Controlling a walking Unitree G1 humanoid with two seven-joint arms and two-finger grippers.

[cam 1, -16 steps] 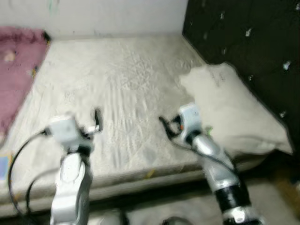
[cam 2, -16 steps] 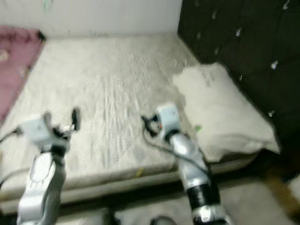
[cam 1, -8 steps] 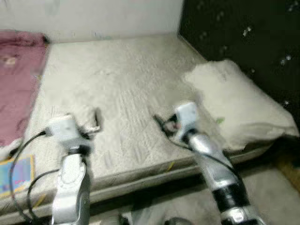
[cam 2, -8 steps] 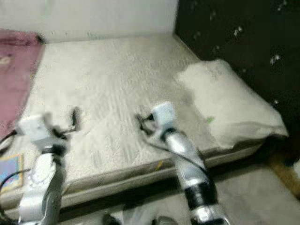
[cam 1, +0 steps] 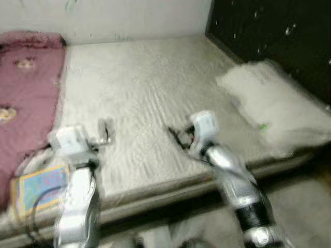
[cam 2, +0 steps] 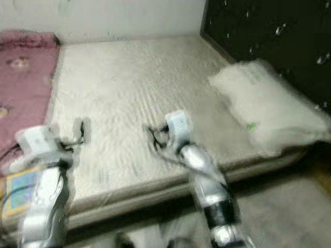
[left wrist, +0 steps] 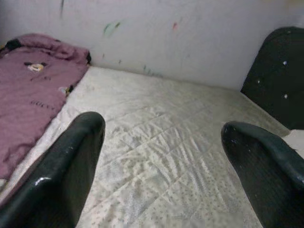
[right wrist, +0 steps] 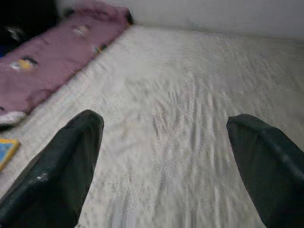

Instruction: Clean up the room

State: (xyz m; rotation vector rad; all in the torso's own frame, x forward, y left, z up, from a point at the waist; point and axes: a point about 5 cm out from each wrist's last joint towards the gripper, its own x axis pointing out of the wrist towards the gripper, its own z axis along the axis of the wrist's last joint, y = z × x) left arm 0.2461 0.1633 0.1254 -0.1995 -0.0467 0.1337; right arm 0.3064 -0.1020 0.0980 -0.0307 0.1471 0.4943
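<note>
While both arms hover over the bed [cam 1: 145,88], the pink blanket [cam 1: 28,88] lies along its left side, the book [cam 1: 39,183] at the near-left corner beside the left end effector [cam 1: 106,129]; the right end effector [cam 1: 178,137] is farther, both spread, empty.

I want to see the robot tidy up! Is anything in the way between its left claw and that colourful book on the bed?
Nothing visible blocks it. The left gripper is open above bare mattress; the book lies apart near the bed's edge beside the pink blanket.
</note>
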